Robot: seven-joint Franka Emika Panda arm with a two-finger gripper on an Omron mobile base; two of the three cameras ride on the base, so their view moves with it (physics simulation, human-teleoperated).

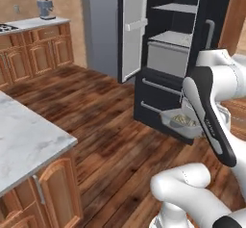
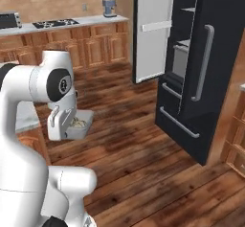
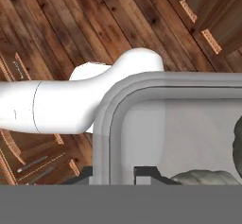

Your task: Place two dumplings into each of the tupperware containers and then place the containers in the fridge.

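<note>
Dumplings (image 3: 208,176) sit closest to the hand camera, two pale pleated lumps inside a container (image 3: 142,119) carried in the air above the wood floor. Fingers (image 3: 146,173) are pinched shut on its near rim. From the left base view, this container (image 1: 182,121) hangs in front of the fridge (image 1: 178,54), whose door stands open, with bare pale shelves and a drawer inside. I judge the filling of this one finished, since two dumplings (image 2: 78,122) lie in it; setting it on a shelf is left. No second container can be made out on the shelves, so its state is unknown.
</note>
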